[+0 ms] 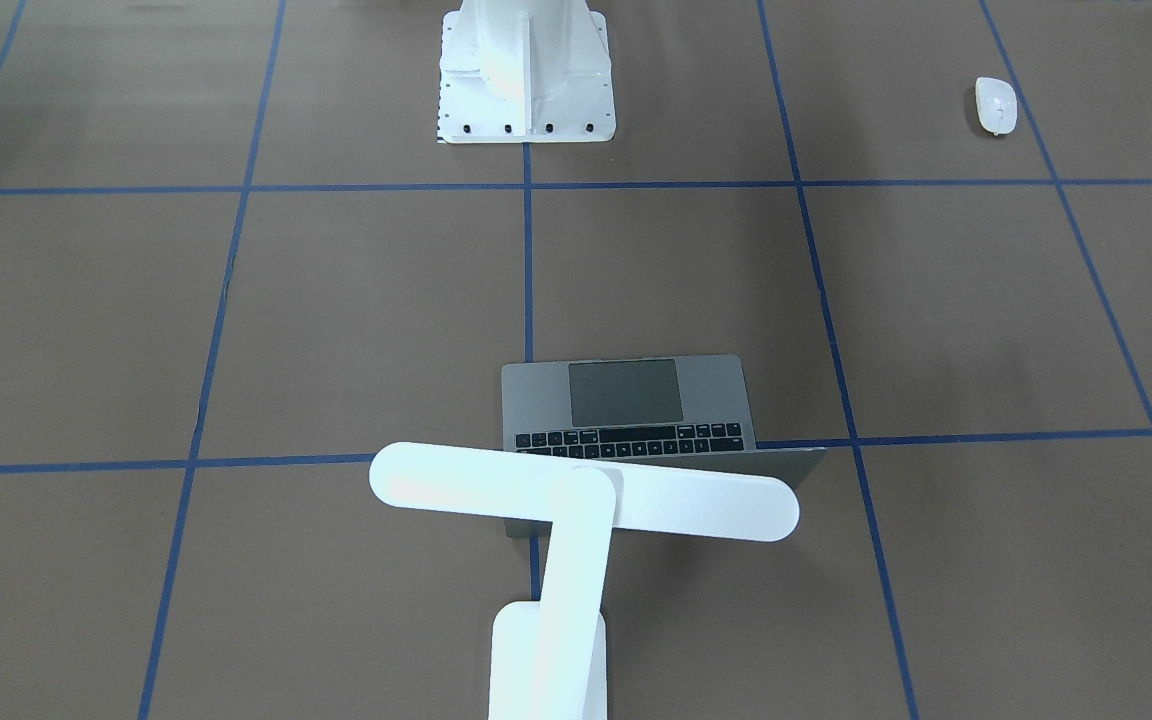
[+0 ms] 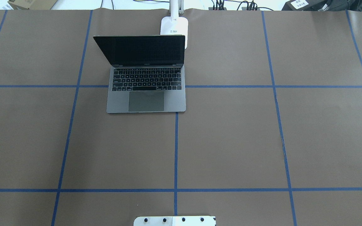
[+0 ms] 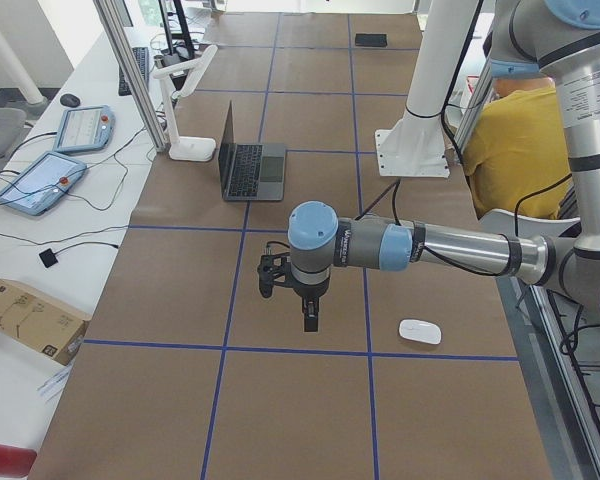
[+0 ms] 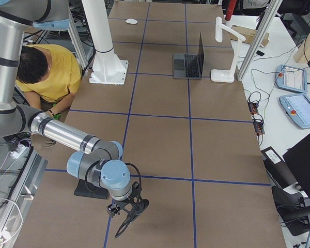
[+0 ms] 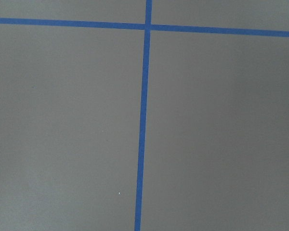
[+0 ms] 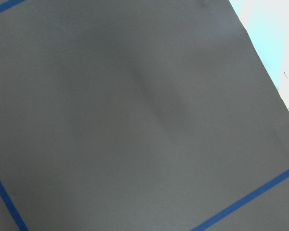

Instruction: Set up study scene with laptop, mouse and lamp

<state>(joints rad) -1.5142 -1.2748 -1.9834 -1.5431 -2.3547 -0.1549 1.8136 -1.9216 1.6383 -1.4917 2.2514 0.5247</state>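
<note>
The grey laptop [image 1: 626,400] stands open at the table's far middle, seen too in the overhead view [image 2: 146,91]. The white T-shaped lamp [image 1: 581,500] stands right behind it, its head over the screen; its foot [image 2: 174,26] shows overhead. The white mouse [image 1: 996,105] lies on the robot's left side near the robot's edge, also in the left view [image 3: 420,331]. My left gripper [image 3: 309,320] hangs above the table beside the mouse, apart from it. My right gripper [image 4: 122,227] hangs low at the right end. Both are open.
The white pedestal [image 1: 526,70] is bolted at the robot's edge. A flat black pad [image 4: 85,188] lies under the right arm. A person in yellow [image 3: 520,140] sits behind the robot. Both wrist views show only brown table with blue tape lines [image 5: 143,120], save for a white area past the table's edge in the right one.
</note>
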